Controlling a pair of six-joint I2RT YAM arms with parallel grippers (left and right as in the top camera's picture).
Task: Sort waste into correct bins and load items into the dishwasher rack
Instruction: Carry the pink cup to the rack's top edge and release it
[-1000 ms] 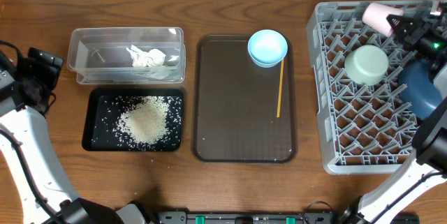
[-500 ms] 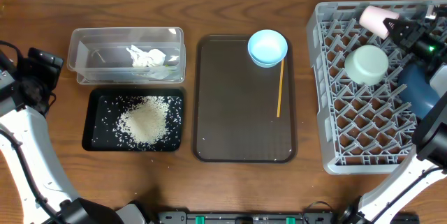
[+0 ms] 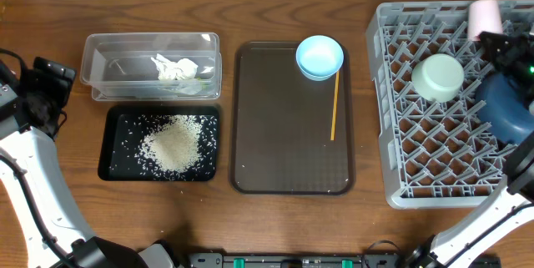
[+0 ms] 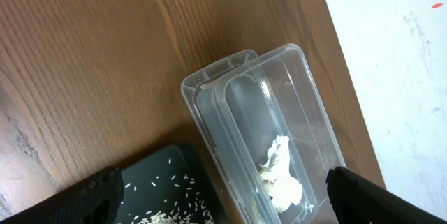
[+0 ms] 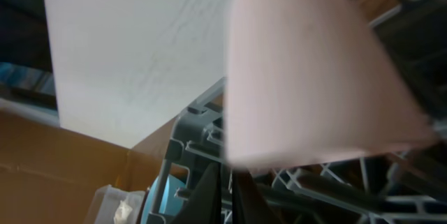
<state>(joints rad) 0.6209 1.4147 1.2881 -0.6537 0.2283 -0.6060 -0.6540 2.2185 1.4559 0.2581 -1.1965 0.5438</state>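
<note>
Wood-grain desk [image 3: 275, 1], seen from overhead. Right tool [image 3: 494, 38], largely cut off at the frame edge, is clamped on the blurred pale-pink cup [image 3: 484, 16] above the grey lattice rack's [image 3: 400, 134] far corner. Its arm hides part of the dark-blue bowl [image 3: 501, 105]. Left tool [image 4: 223, 196], only its tips visible, stands apart left of the clear tub [image 4: 209, 91] holding crumpled paper [image 4: 279, 175].

Pale-pink cup [image 3: 485, 17]; mint-green bowl [image 3: 438, 77]; light-blue bowl [image 3: 319, 56]; grey lattice rack [image 3: 380, 101]; black tray [image 3: 115, 166]

The pink cup [image 3: 485, 17] hovers at the rack's [image 3: 377, 68] far corner — mint bowl [image 3: 438, 78] near.
</note>
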